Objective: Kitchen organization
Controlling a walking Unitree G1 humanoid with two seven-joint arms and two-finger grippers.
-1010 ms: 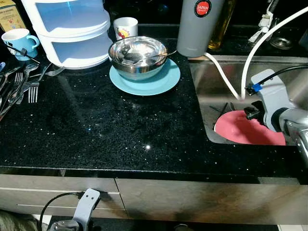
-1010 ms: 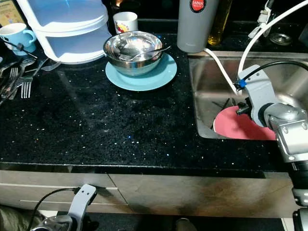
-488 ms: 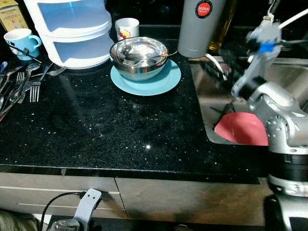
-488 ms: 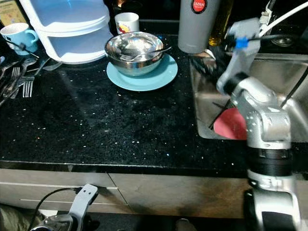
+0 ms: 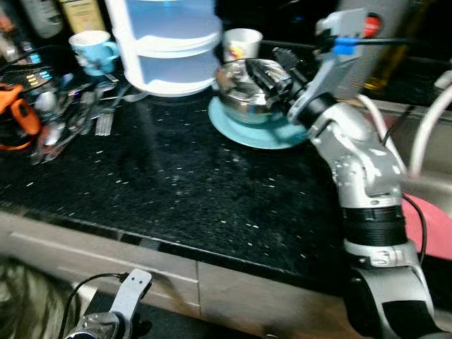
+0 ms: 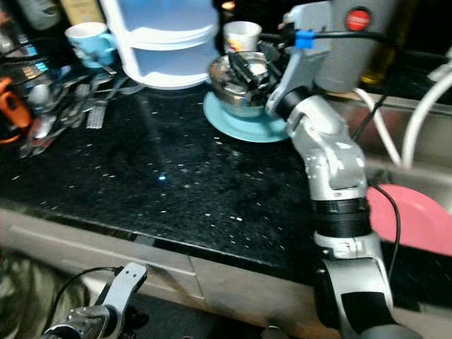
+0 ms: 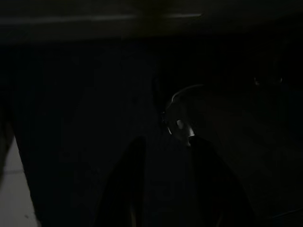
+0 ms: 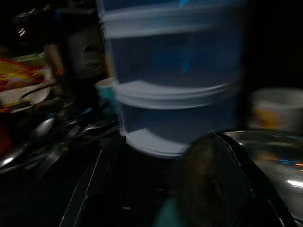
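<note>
A steel bowl [image 5: 240, 83] with a utensil in it sits on a blue plate [image 5: 244, 133] at the back of the black counter [image 5: 176, 191]. My right gripper [image 5: 272, 69] reaches over the bowl's right rim, open, with nothing seen between its fingers [image 8: 92, 182]. The right wrist view looks across the bowl's edge toward the white tiered container [image 8: 175, 71], all blurred. A pink plate [image 6: 417, 215] lies in the sink on the right. My left gripper [image 5: 113, 314] hangs idle below the counter edge; its two dark fingers [image 7: 128, 189] stand apart.
A white tiered container [image 5: 173, 42] stands to the left of the bowl, with a blue mug [image 5: 92, 51] to its left and a white mug [image 5: 241, 42] to its right. Forks and spoons [image 5: 78, 113] and an orange item [image 5: 18, 116] lie at the left. A white hose [image 5: 424, 127] arcs over the sink.
My right arm rose out of the sink and swung left, from the pink plate to over the steel bowl. The camera has turned, shifting the whole scene rightward.
</note>
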